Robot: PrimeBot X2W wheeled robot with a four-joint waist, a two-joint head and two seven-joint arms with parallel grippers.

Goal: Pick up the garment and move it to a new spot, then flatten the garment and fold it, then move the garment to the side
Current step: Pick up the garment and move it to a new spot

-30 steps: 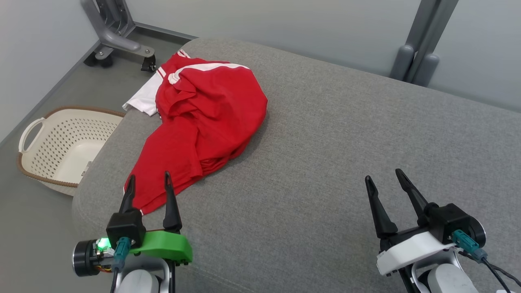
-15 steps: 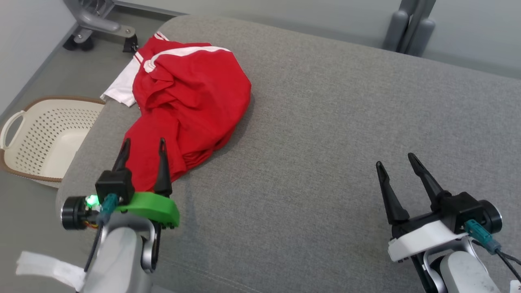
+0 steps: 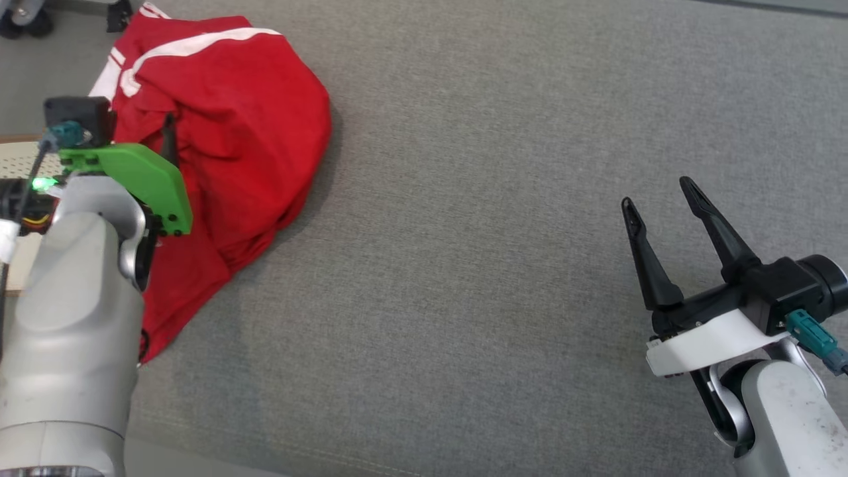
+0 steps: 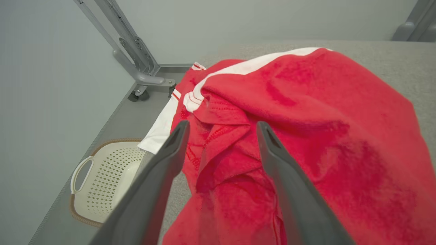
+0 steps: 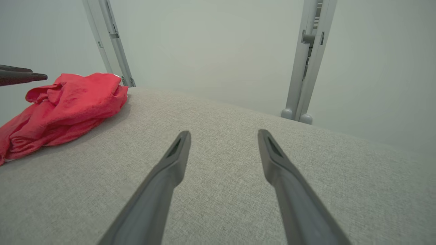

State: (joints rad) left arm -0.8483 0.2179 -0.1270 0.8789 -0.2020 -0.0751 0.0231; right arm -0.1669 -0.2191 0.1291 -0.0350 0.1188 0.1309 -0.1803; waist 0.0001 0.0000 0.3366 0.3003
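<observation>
A crumpled red garment [image 3: 238, 132] with white stripes lies bunched at the far left of a padded grey fabric tabletop [image 3: 497, 265]. A white part of it hangs over the left edge, above the floor, where a cream perforated basket [image 4: 102, 183] sits. In the head view the heap's long axis runs from the far left corner down toward the robot. Its bulkiest mound is at the far end, and a thinner tail trails nearer, partly hidden behind the pale left forearm. The left gripper [image 4: 222, 126] is plainly the nearer one. It is poised over the near side of the mound and points along that axis toward the far end. In the left wrist view its jaws stand wide open on either side of a raised, wrinkled fold near the white-trimmed edge, so the cloth lies straight ahead and just below the fingertips. The jaws hold nothing, and whether a tip brushes the fabric cannot be told. The right gripper [image 3: 656, 192] hangs well apart at the right side, over bare grey fabric. Its jaws are also spread wide and empty, and the garment lies far off to its left. The pick-up appears to belong to the left arm: a short drop onto that fold would probably be enough, followed by a close.
</observation>
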